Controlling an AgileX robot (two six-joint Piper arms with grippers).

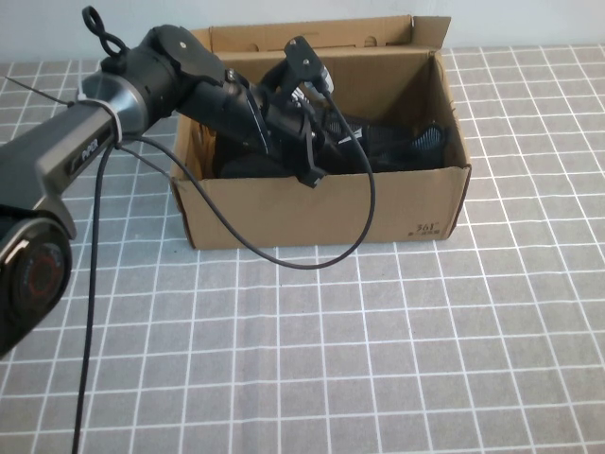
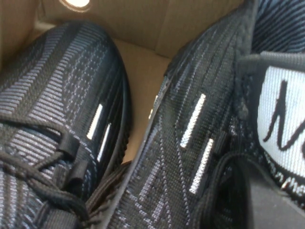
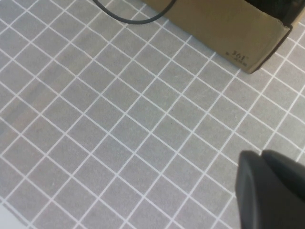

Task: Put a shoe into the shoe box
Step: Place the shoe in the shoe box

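The brown cardboard shoe box (image 1: 321,203) stands open at the back of the table. Two black knit shoes lie inside it (image 1: 397,142). My left arm reaches down into the box, and my left gripper (image 1: 288,132) is low among the shoes. In the left wrist view one shoe (image 2: 57,119) lies on the box floor. The other shoe (image 2: 190,143), with a white tongue label (image 2: 281,114), is very near. My left gripper (image 2: 252,191) is shut at that shoe's tongue; one finger (image 2: 281,205) shows below its label. My right gripper (image 3: 271,191) is shut and empty above the mat.
A black cable (image 1: 284,255) hangs from the left arm over the box's front wall onto the grey checked mat (image 1: 378,359). The box's back flap (image 1: 312,36) stands upright. The box corner (image 3: 238,43) shows in the right wrist view.
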